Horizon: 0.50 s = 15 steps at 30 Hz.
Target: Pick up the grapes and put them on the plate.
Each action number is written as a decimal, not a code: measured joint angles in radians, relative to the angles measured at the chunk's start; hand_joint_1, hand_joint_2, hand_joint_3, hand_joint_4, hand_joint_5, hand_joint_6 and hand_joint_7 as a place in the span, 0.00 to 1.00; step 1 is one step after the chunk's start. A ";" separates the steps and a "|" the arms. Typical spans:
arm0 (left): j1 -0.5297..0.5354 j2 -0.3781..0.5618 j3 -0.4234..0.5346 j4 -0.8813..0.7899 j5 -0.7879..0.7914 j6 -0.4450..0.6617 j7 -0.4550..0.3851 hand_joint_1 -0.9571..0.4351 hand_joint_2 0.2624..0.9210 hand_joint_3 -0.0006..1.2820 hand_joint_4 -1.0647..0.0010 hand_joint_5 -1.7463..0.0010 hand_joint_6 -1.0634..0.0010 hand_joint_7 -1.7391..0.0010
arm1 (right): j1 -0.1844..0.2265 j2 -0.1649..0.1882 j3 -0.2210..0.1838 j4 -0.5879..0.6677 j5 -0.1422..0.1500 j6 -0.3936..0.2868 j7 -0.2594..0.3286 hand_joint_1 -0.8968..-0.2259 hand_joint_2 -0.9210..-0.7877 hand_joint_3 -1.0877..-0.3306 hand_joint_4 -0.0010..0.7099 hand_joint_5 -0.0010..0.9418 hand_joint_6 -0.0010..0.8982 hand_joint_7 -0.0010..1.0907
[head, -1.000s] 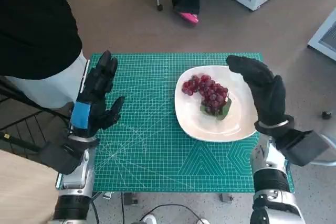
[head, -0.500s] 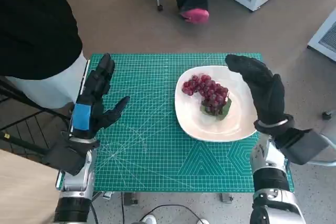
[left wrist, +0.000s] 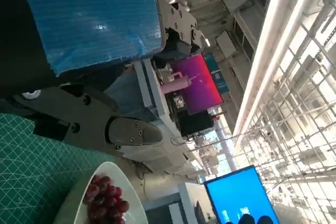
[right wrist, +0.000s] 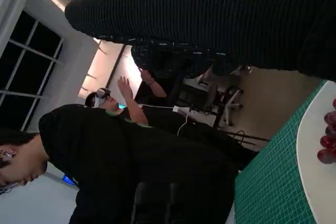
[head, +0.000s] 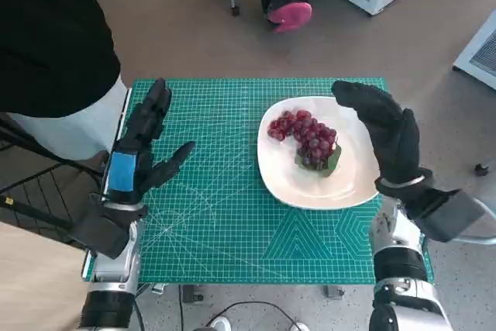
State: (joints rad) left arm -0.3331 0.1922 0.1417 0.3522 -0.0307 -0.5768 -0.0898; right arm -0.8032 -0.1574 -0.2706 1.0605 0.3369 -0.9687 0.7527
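Head view: a bunch of red grapes (head: 304,139) lies on a green leaf on the white plate (head: 288,184), which sits on the right half of a green cutting mat (head: 217,215) covering the small table. Both robot hands hang raised above the mat and hold nothing. The left hand (head: 139,153), blue tape across its back, stands edge-up over the mat's left side, well apart from the plate, with its fingers spread. The gloved right hand (head: 384,137) stands over the plate's right rim, fingers extended and slightly curved towards the fruit without touching it. A person's pink shoe (head: 289,15) rests on the floor beyond the table. Left wrist view shows the same grapes (left wrist: 105,200) on the plate (left wrist: 134,208); right wrist view shows people in dark clothing (right wrist: 131,161) seated nearby.
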 measured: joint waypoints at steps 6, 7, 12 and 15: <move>0.000 -0.003 -0.008 0.001 0.019 0.000 0.013 0.67 1.00 0.19 0.66 0.99 0.66 0.96 | 0.000 -0.001 -0.005 0.001 0.011 0.000 0.015 0.68 0.00 0.74 0.36 0.00 0.27 0.00; 0.000 -0.004 -0.009 0.001 0.020 0.000 0.014 0.66 1.00 0.20 0.66 0.99 0.66 0.96 | 0.000 -0.001 -0.005 0.001 0.012 0.000 0.017 0.68 0.00 0.74 0.36 0.00 0.27 0.00; 0.001 -0.008 -0.013 0.001 0.024 0.000 0.015 0.65 1.00 0.21 0.65 0.99 0.65 0.96 | 0.000 -0.001 -0.006 0.001 0.014 0.001 0.028 0.67 0.00 0.74 0.37 0.01 0.27 0.00; 0.002 -0.011 -0.015 -0.001 0.024 0.000 0.015 0.64 1.00 0.22 0.64 0.99 0.65 0.96 | 0.000 -0.001 -0.008 0.001 0.016 0.001 0.036 0.66 0.00 0.74 0.37 0.01 0.27 0.00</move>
State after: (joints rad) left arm -0.3311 0.1810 0.1267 0.3517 -0.0066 -0.5768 -0.0746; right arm -0.8032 -0.1581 -0.2786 1.0618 0.3528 -0.9672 0.7890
